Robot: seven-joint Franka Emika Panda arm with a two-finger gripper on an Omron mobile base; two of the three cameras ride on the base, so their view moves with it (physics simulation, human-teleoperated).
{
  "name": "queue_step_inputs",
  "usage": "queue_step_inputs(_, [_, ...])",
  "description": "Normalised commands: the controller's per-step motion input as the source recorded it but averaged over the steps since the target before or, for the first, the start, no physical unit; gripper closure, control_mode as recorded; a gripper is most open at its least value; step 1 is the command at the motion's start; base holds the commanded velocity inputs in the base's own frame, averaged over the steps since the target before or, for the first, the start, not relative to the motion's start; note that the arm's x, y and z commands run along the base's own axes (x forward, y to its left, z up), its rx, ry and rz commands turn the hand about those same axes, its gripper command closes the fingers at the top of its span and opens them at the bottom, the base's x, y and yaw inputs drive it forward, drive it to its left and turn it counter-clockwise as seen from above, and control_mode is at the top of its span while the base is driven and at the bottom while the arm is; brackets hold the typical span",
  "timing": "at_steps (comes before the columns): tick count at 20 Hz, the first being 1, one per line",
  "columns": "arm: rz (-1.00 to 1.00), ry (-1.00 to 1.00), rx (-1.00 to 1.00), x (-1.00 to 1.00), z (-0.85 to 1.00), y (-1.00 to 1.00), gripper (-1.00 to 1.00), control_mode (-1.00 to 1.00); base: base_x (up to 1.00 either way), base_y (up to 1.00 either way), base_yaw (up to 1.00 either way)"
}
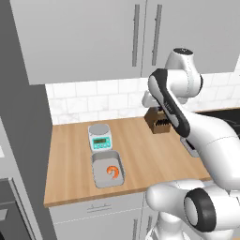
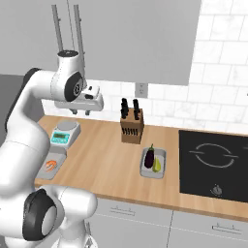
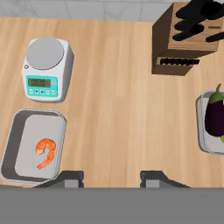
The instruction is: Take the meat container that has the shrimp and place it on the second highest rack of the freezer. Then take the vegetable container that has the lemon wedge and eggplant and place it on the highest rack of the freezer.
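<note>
Hovering high above the wooden counter (image 1: 140, 140), the two-finger gripper (image 3: 111, 177) has fingers apart, empty. In the hand view, the grey shrimp container (image 3: 33, 146) sits at eight o'clock, the grey eggplant container (image 3: 212, 122) at three; its lemon wedge seems barely visible. Neither is moved yet.

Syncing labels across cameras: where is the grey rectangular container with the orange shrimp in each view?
Left base view: grey rectangular container with the orange shrimp lies at lower centre, near the counter's front edge.
Right base view: at left, partly behind the white arm.
Hand view: at lower left.
Shared landmark: the white kitchen scale with a teal display stands just behind the container, toward the wall.
</note>
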Motion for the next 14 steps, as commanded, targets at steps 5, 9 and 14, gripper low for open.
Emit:
queue_step_inputs(5, [0.05, 0.00, -0.01, -0.27, -0.05, 0.24, -1.00, -1.00, 0.00, 0.00, 0.00])
queue_step_inputs(9, [0.19, 0.00, -0.09, -0.48, -0.21, 0.65, -1.00, -1.00, 0.00, 0.00, 0.00])
queue_step_inputs(14, [0.28, 0.01, -0.06, -0.09, -0.33, 0.83, -1.00, -1.00, 0.00, 0.00, 0.00])
